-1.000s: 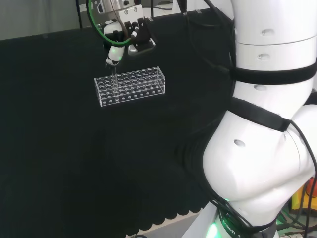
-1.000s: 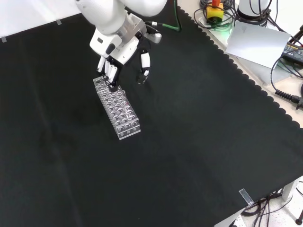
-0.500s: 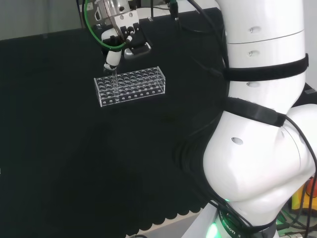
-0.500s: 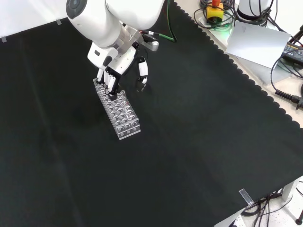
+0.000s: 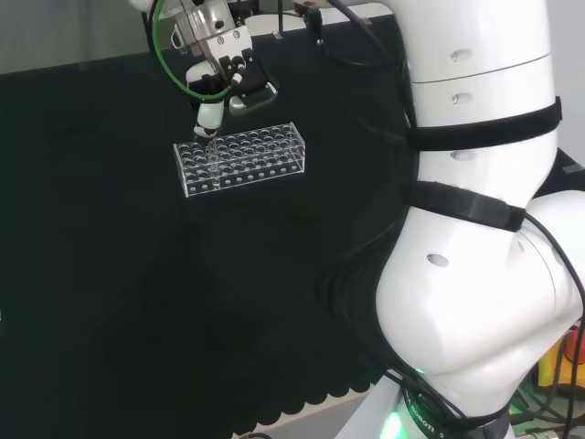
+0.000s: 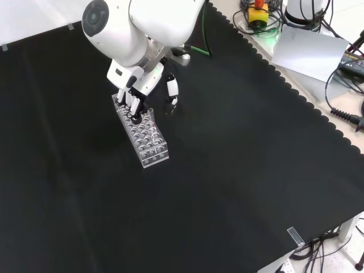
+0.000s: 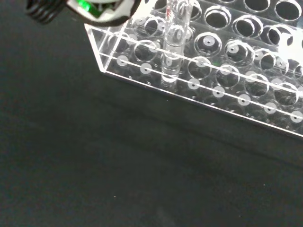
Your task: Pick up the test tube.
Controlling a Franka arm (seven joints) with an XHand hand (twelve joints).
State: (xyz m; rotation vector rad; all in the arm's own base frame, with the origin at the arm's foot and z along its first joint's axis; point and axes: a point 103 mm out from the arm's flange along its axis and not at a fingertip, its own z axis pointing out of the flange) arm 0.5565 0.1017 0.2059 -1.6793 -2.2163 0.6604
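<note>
The hand (image 5: 216, 80) is hanging over one end of a clear test tube rack (image 5: 239, 158), with its fingers (image 6: 132, 102) pointing down and partly open around the top of a clear test tube (image 7: 173, 40), not yet pinching it. In the front view the hand (image 6: 139, 85) is coming down from the top under the arm's big white link (image 6: 142, 25), and one black and white finger (image 6: 171, 91) is standing apart from the others, to the right of the rack (image 6: 142, 132) and clear of it. The test tube (image 5: 211, 157) is standing upright in the rack, its lower part sitting down in one of the holes near the rack's end; in the wrist view that hole is lying in the row along the rack's (image 7: 227, 71) long edge, a few holes in from a corner, and the tube's round bottom is showing through the clear wall just above the base plate. The other holes around it are showing as open rings. The rack is lying flat on the black cloth (image 6: 227, 182) of the bench, well in from the cloth's scalloped edge; in the head view it is sitting toward the far left part of the cloth (image 5: 137, 302), with the arm's white links (image 5: 484, 229) rising at the right.
</note>
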